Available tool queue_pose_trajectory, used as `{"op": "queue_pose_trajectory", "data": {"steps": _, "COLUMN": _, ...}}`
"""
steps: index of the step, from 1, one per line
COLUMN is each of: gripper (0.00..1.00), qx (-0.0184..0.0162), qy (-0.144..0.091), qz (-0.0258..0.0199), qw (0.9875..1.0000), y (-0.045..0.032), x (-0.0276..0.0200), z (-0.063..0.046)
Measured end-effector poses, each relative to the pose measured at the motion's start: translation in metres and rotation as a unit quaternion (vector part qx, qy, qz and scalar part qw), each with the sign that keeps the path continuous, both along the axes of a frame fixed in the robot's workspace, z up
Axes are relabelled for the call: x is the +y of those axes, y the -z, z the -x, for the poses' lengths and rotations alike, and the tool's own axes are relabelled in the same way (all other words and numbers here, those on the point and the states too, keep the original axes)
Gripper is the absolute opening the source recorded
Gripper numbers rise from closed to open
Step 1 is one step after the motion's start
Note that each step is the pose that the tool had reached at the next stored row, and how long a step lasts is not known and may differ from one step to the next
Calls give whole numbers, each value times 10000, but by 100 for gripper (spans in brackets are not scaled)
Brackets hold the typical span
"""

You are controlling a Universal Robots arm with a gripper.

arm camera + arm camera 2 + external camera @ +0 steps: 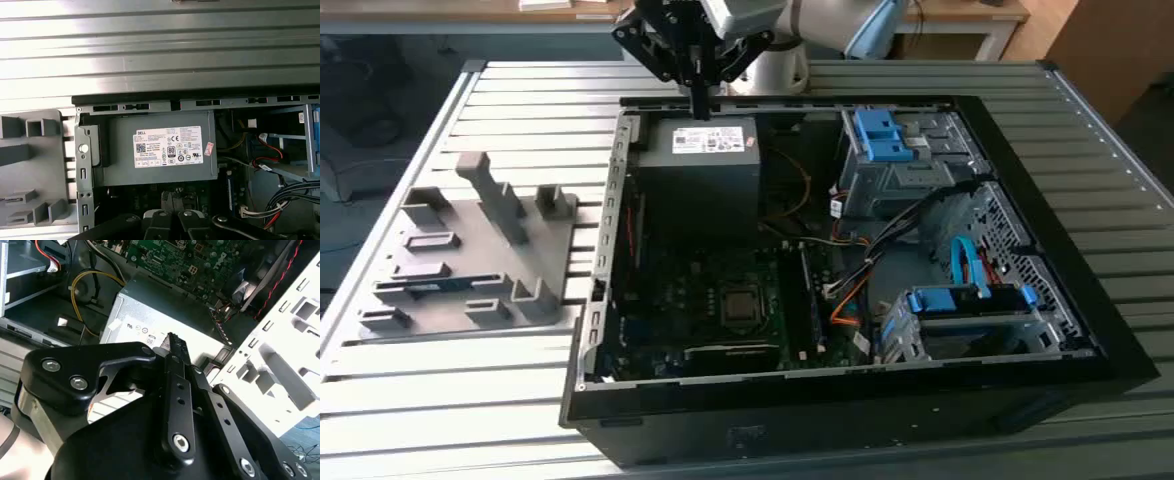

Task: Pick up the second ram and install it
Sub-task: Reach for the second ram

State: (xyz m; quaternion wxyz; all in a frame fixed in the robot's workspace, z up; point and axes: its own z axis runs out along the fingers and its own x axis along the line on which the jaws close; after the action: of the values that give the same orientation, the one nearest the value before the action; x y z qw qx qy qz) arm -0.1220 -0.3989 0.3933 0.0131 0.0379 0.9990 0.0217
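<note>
A thin dark stick with a blue strip, the second ram, lies in a slot of the grey holder on the exterior view's left, outside the computer case. My gripper hangs over the case's far edge, above the grey power supply, well away from the ram. Its two black fingers are pressed together with nothing between them. In the first wrist view the gripper points at the power supply's label. The long black memory slots run beside the silver processor on the green board.
The case lies open on a slatted metal table. Blue drive cages and bundles of cables fill the side on the exterior view's right. The grey holder has upright posts. The arm's base stands behind the case.
</note>
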Motion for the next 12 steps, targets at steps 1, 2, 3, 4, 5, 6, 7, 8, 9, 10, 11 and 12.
{"op": "queue_pose_trajectory", "data": {"steps": 1, "gripper": 10, "qx": 0, "qy": 0, "qz": 0, "qw": 10000, "y": 0, "x": 0, "z": 0}}
{"op": "queue_pose_trajectory", "data": {"steps": 2, "gripper": 10, "qx": 0, "qy": 0, "qz": 0, "qw": 10000, "y": 0, "x": 0, "z": 0}}
{"op": "queue_pose_trajectory", "data": {"steps": 3, "gripper": 10, "qx": 0, "qy": 0, "qz": 0, "qw": 10000, "y": 0, "x": 0, "z": 0}}
{"op": "queue_pose_trajectory", "data": {"steps": 4, "gripper": 10, "qx": 0, "qy": 0, "qz": 0, "qw": 10000, "y": 0, "x": 0, "z": 0}}
{"op": "queue_pose_trajectory", "data": {"steps": 5, "gripper": 10, "qx": 0, "qy": 0, "qz": 0, "qw": 10000, "y": 0, "x": 0, "z": 3}}
{"op": "queue_pose_trajectory", "data": {"steps": 6, "gripper": 10, "qx": -1, "qy": 0, "qz": 1, "qw": 10000, "y": -1, "x": 0, "z": 22}}
{"op": "queue_pose_trajectory", "data": {"steps": 7, "gripper": 10, "qx": -4, "qy": 0, "qz": 0, "qw": 10000, "y": -1, "x": 0, "z": 56}}
{"op": "queue_pose_trajectory", "data": {"steps": 8, "gripper": 10, "qx": -10, "qy": -1, "qz": 0, "qw": 10000, "y": 0, "x": 0, "z": 100}}
{"op": "queue_pose_trajectory", "data": {"steps": 9, "gripper": 10, "qx": -15, "qy": 0, "qz": 0, "qw": 10000, "y": 0, "x": 0, "z": 147}}
{"op": "queue_pose_trajectory", "data": {"steps": 10, "gripper": 10, "qx": -19, "qy": 0, "qz": 0, "qw": 10000, "y": 0, "x": 0, "z": 192}}
{"op": "queue_pose_trajectory", "data": {"steps": 11, "gripper": 10, "qx": -21, "qy": -1, "qz": 0, "qw": 10000, "y": 0, "x": 0, "z": 235}}
{"op": "queue_pose_trajectory", "data": {"steps": 12, "gripper": 10, "qx": -25, "qy": 0, "qz": 0, "qw": 10000, "y": 1, "x": 0, "z": 285}}
